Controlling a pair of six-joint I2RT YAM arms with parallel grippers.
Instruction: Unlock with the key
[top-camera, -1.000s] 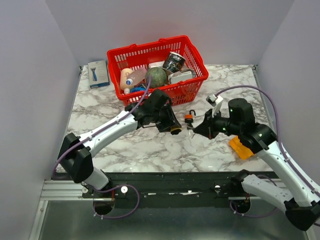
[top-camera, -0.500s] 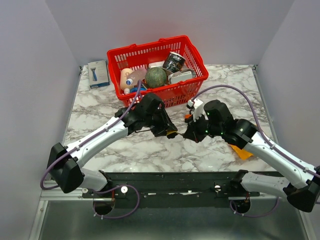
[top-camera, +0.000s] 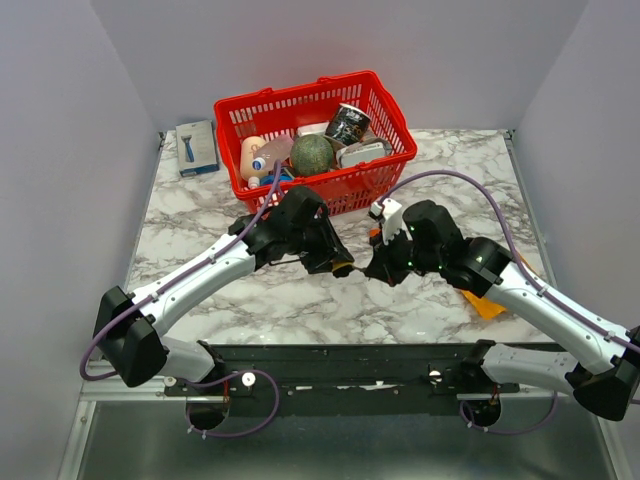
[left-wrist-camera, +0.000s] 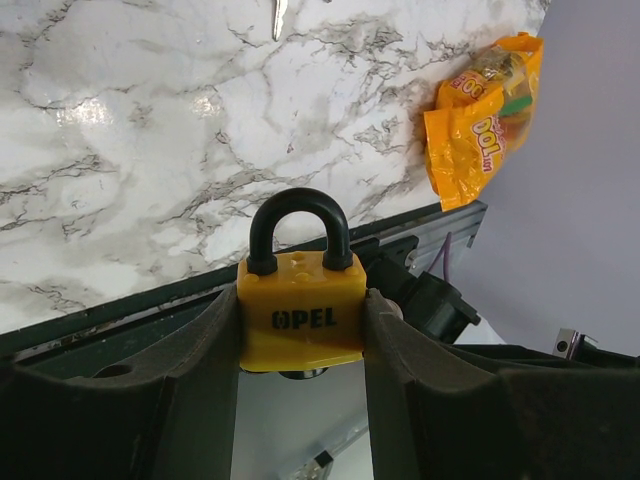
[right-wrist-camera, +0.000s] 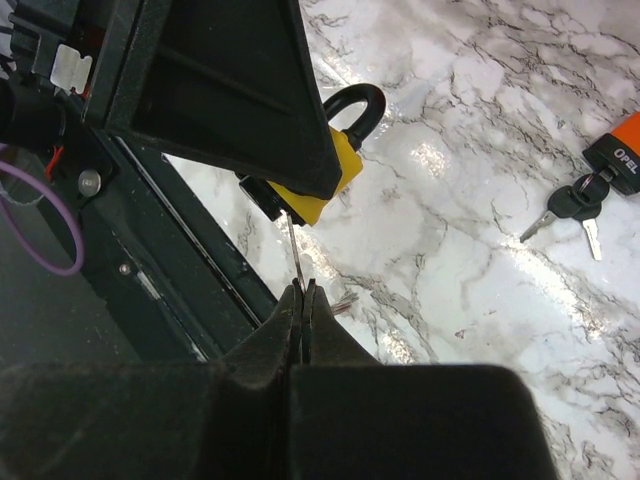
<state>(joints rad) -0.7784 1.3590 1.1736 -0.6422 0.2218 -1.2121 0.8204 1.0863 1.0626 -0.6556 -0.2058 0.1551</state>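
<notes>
Seen from above, the left end effector (top-camera: 345, 265) and right end effector (top-camera: 376, 270) meet tip to tip over the near part of the table (top-camera: 200, 210), in front of the red basket (top-camera: 350, 188).

The left wrist view shows the yellow OPEL padlock (left-wrist-camera: 300, 312) clenched between the left fingers, with its shackle closed.

In the right wrist view, the right end effector pinches a key (right-wrist-camera: 293, 250), its tip at the padlock's underside. Whether it has entered the keyway cannot be told. The blade should probably be squared to the keyway, seated fully, then turned against a firm left grasp.
</notes>
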